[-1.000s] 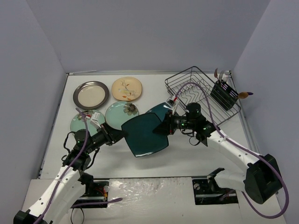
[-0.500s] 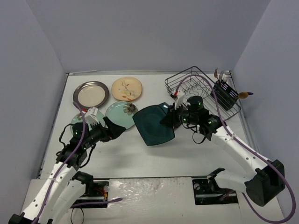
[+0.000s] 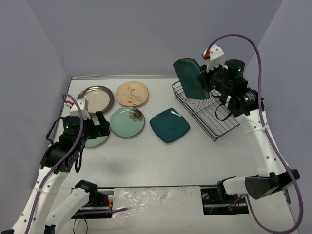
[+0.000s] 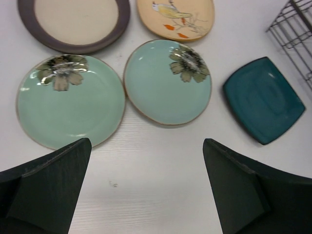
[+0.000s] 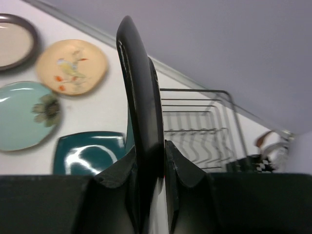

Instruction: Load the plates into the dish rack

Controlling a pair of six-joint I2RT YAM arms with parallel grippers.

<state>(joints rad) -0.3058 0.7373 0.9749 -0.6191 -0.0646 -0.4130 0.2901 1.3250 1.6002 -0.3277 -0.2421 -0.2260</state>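
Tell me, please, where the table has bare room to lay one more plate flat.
The widest bare patch is the near strip of the table, in front of the mint plates and the flat teal plate. The near right corner, in front of the dish rack, is bare too. The far left is crowded: four plates lie close together.

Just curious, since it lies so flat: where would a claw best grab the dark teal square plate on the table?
Probably the raised rim on its near side, coming in low from there. The teal plate lies flat, the dish rack flanks its right and a mint plate its left.
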